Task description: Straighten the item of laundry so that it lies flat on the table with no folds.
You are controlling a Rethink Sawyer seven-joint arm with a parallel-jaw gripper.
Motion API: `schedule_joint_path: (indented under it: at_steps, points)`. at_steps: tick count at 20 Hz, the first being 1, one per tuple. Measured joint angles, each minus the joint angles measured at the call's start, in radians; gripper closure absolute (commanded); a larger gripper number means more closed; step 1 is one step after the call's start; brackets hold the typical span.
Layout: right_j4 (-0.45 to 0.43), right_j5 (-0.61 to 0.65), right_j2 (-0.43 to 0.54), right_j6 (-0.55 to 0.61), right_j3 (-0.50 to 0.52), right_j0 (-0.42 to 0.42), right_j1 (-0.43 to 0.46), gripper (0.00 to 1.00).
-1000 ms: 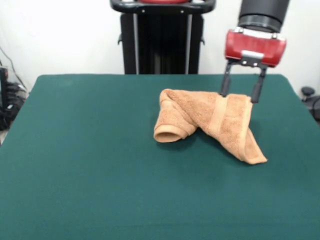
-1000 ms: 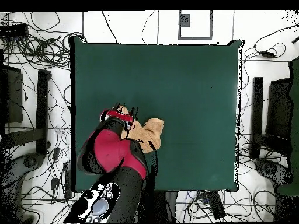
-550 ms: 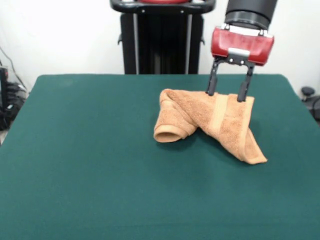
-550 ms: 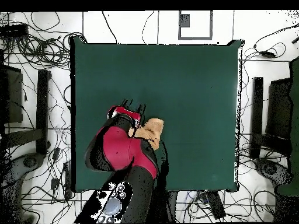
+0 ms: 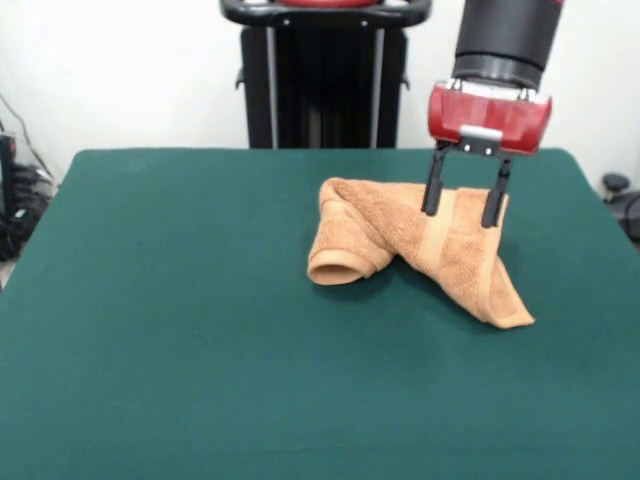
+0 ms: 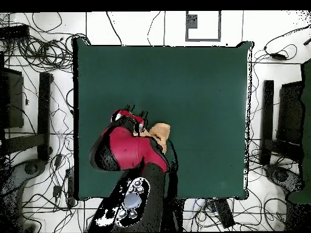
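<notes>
Gripper [image 5: 466, 211] hangs with its two fingers spread, straddling the raised far-right edge of the towel [image 5: 420, 248], which sits bunched right of centre on the green desk [image 5: 180, 330], one end curled into a roll and a corner trailing toward the front camera. I judge the step is grasping that upper edge: I'd want one finger on each side of a single layer before closing, then pull outward, away from the roll.

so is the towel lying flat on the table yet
No, in the front view the towel is still bunched, one end rolled into a tube, on the table under the open gripper.
</notes>
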Motion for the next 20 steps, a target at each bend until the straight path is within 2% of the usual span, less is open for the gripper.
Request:
schedule_joint_path:
  at_steps: [11,20]
  points:
    - [0.000,0.208,0.197,0.000,0.007,-0.165,-0.010,0.00]
    - [0.000,0.333,0.291,0.000,0.013,-0.211,-0.031,0.00]
